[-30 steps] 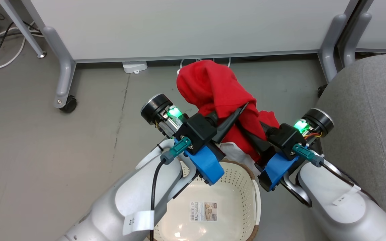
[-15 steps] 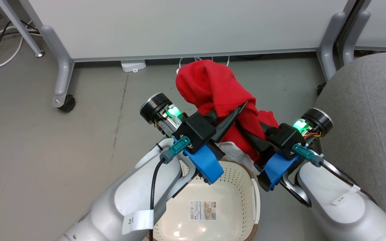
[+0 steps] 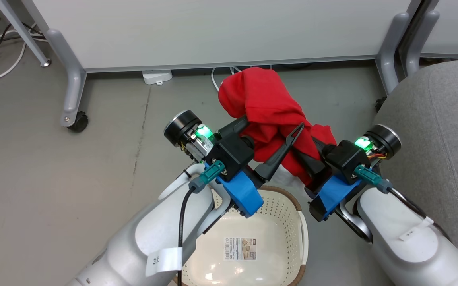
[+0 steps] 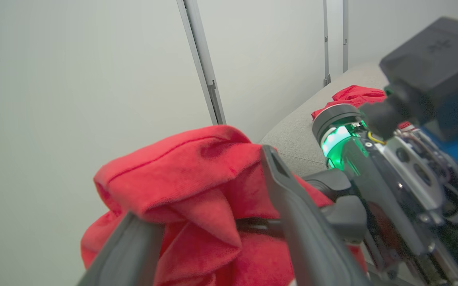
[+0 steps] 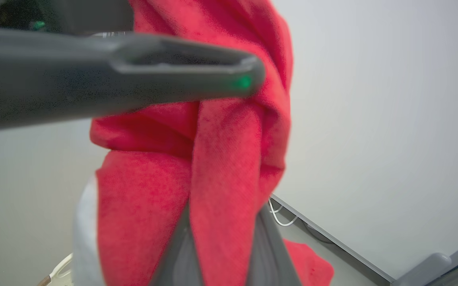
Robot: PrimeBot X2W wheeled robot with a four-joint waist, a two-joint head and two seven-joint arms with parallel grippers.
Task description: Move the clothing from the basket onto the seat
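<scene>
One red garment, the clothing (image 3: 264,103): soft knit with white trim, bunched and hanging in the air just beyond the far rim of the basket (image 3: 292,202), near the seat (image 3: 435,119) but not on it. The left gripper (image 3: 274,121) has its fingers (image 3: 280,153) spread wide either side of a fold, clasping nothing. The right gripper (image 3: 306,159) is pinched tight on a lower fold and carries the bundle alone. A second red piece (image 4: 352,95) lies on the seat. The basket's bottom label (image 3: 240,249) is uncovered, with no cloth seen inside. Handling, as judged: light, limp, not fragile. It will droop and swing from a single pinch, and loose ends may snag the rim. Best hold: a thick gathered fold near the middle, not thin trim.
</scene>
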